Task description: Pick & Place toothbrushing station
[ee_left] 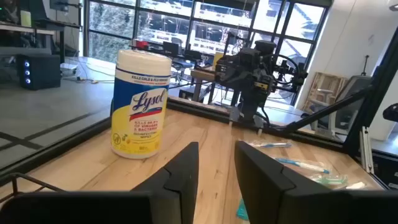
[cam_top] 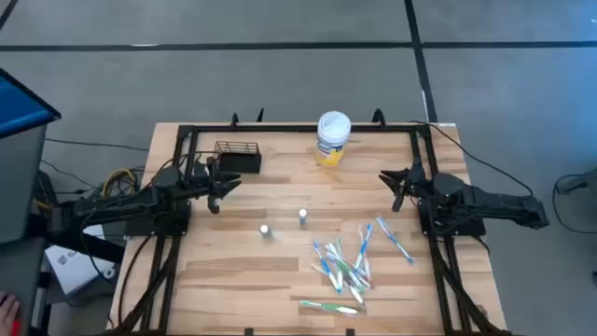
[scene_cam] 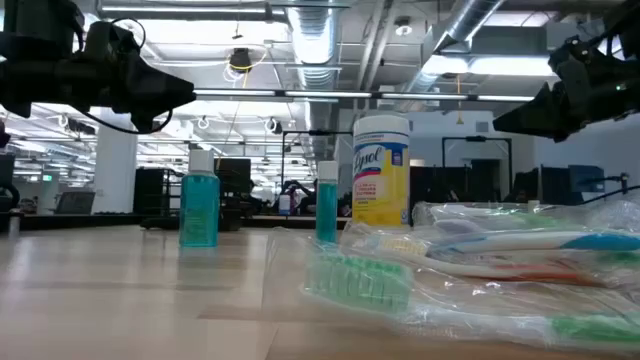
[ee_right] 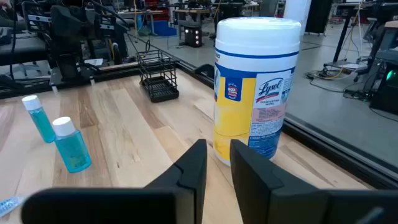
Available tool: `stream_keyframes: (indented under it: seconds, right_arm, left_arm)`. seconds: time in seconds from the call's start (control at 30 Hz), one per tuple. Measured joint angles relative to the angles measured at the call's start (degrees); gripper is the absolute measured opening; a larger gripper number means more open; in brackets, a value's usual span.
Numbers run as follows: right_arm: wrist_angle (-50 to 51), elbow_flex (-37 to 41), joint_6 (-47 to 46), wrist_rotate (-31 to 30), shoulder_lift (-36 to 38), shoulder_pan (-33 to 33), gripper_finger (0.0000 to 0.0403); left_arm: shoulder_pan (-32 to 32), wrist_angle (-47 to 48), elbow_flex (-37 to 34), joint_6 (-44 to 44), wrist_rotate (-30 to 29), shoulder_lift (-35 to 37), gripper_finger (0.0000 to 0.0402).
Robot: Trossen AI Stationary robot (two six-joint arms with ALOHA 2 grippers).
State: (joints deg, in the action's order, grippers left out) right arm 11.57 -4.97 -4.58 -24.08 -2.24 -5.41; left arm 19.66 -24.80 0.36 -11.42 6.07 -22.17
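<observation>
The toothbrushing station, a small black wire basket (cam_top: 238, 156), stands on its bottom at the table's far left; it also shows in the right wrist view (ee_right: 158, 78). My left gripper (cam_top: 222, 187) hovers just near of the basket, above the table, open by a narrow gap (ee_left: 216, 149) and empty. My right gripper (cam_top: 396, 182) hovers at the table's right, right of the tub, open by a narrow gap (ee_right: 217, 146) and empty.
A white-lidded yellow Lysol tub (cam_top: 332, 138) stands upright at the far middle. Two small blue bottles (cam_top: 266, 230) (cam_top: 303, 217) stand mid-table. Several wrapped toothbrushes (cam_top: 343, 266) lie scattered toward the near right. A black frame (cam_top: 280, 128) runs along the table's edges.
</observation>
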Motion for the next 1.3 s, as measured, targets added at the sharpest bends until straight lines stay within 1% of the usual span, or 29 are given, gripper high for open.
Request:
stream_keyframes:
  seconds: [0.4,0.47,0.57,0.67,0.9,1.13,1.2,1.3]
  right_arm:
    - [0.0,0.0,0.0,0.0,0.0,0.0,0.0063]
    - [0.0,0.0,0.0,0.0,0.0,0.0,0.0063]
    - [0.0,0.0,0.0,0.0,0.0,0.0,0.0063]
    - [0.0,0.0,0.0,0.0,0.0,0.0,0.0063]
    - [0.0,0.0,0.0,0.0,0.0,0.0,0.0063]
    - [0.0,0.0,0.0,0.0,0.0,0.0,0.0063]
    - [0.0,0.0,0.0,0.0,0.0,0.0,0.0063]
    - [0.0,0.0,0.0,0.0,0.0,0.0,0.0063]
  left_arm:
    - [0.0,-0.1,0.0,-0.9,0.2,0.0,0.0099]
    - [-0.2,-0.1,0.0,-2.1,2.2,-0.1,0.0099]
    - [-0.7,-0.1,0.0,-1.7,6.6,-0.1,0.0099]
    - [-2.2,-0.2,0.0,-0.7,7.9,-1.3,0.0099]
    - [-7.3,-1.5,0.0,-0.6,7.8,-7.5,0.0099]
    - [-15.9,-11.8,0.0,0.4,7.7,-16.0,0.0099]
    - [-18.5,-14.7,0.0,1.8,6.5,-18.8,0.0099]
    - [-22.5,-17.5,0.1,2.5,1.9,-23.2,0.0099]
